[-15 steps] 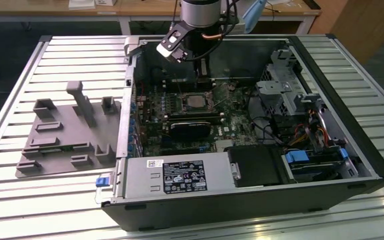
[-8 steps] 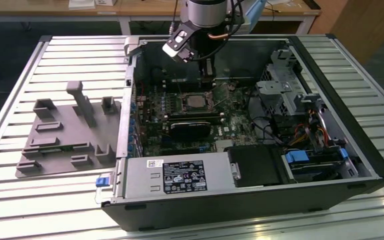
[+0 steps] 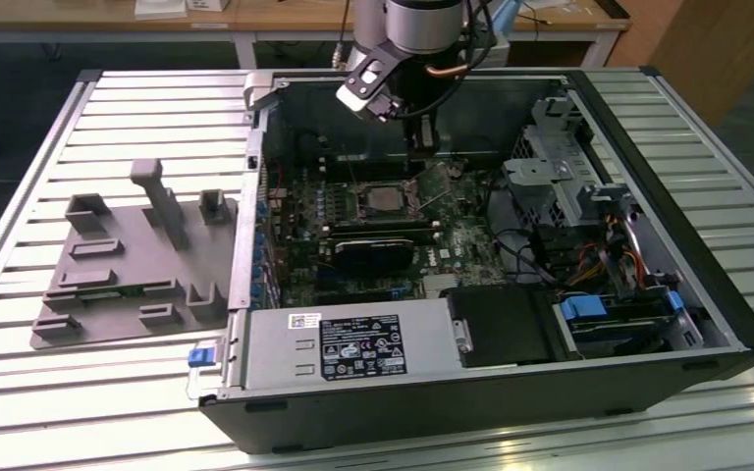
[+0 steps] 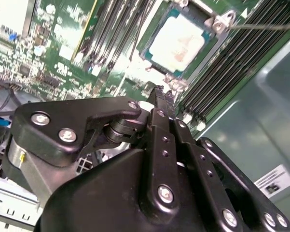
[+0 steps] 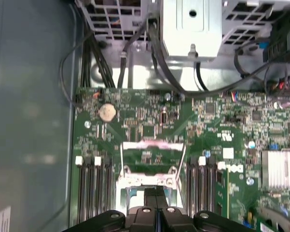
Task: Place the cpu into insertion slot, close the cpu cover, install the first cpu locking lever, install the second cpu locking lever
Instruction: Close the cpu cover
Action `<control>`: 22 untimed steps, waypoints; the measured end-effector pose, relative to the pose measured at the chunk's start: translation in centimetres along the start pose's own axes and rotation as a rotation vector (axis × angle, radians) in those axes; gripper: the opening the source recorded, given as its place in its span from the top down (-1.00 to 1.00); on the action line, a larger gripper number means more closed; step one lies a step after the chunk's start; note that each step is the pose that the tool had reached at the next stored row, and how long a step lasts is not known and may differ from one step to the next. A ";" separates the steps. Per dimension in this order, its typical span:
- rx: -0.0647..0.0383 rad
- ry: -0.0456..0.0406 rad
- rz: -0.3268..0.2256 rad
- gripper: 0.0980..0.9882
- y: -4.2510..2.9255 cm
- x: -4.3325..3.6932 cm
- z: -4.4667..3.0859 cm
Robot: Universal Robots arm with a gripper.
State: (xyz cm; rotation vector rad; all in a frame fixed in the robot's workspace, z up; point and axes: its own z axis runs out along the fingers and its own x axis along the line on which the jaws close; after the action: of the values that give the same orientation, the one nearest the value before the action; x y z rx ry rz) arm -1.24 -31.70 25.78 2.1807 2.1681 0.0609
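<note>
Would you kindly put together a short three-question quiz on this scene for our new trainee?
1. True or false: the cpu lies on the grey fixture outside the computer case.
2. In the exterior view, on which side of the computer case does the grey fixture lie? A) the view's left B) the view's right C) inside it
3. Fill in: the end effector hangs over the ____ circuit board.

Key:
1. False: the cpu sits in the insertion slot.
2. A.
3. Green.
</note>
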 end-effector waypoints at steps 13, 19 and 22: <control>0.001 0.0000 0.000 0.99 4.04 0.03 0.30; 0.001 0.0001 0.000 0.99 5.66 0.04 0.44; 0.002 -0.0001 0.000 0.99 6.03 0.04 0.52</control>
State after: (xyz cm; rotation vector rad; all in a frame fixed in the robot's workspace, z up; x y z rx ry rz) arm 4.81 -31.69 25.71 2.1814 2.1690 0.0592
